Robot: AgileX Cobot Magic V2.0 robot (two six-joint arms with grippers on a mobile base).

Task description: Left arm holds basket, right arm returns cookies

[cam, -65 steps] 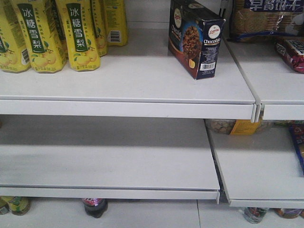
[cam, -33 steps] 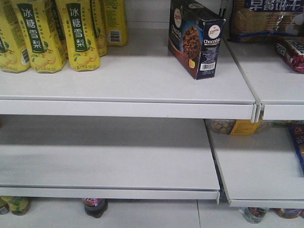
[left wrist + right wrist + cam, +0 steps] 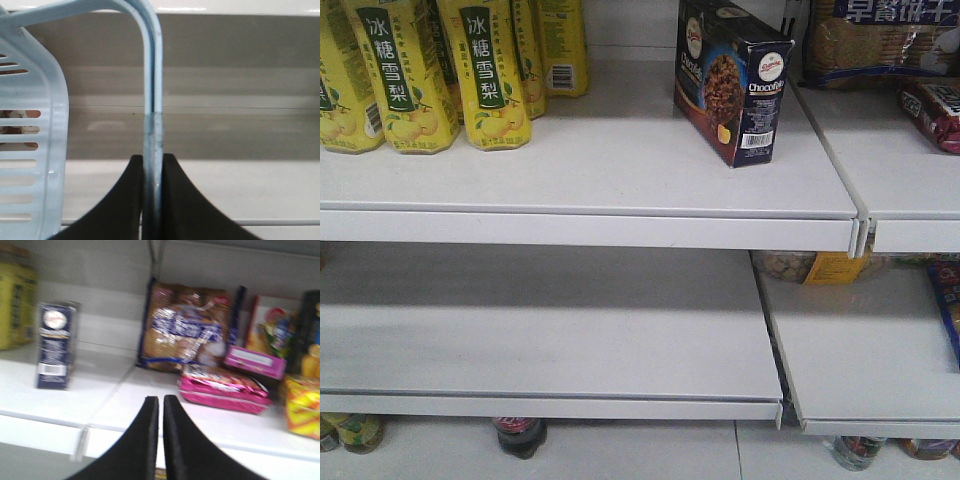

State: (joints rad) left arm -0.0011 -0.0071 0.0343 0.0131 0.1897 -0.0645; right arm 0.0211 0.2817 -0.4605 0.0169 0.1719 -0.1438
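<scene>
Cookies (image 3: 734, 82) stand on shelf (image 3: 620, 165): return looks done. R gripper (image 3: 161, 405) pressed together, empty; L gripper (image 3: 152, 162) pinching basket (image 3: 35, 125) handle (image 3: 151, 90). Next: retract R arm.

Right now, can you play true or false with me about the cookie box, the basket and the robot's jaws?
1. The cookies stand upright on the top shelf. True.
2. The cookie box lies inside the basket. False: it stands on the shelf, out of the basket.
3. The left gripper has its jaws shut on a thin basket handle. True.
4. The right gripper is holding the cookie box. False: its jaws are shut with nothing between them, and the box stands apart on the shelf.
5. Yellow drink bottles stand on the same shelf as the cookies. True.
</scene>
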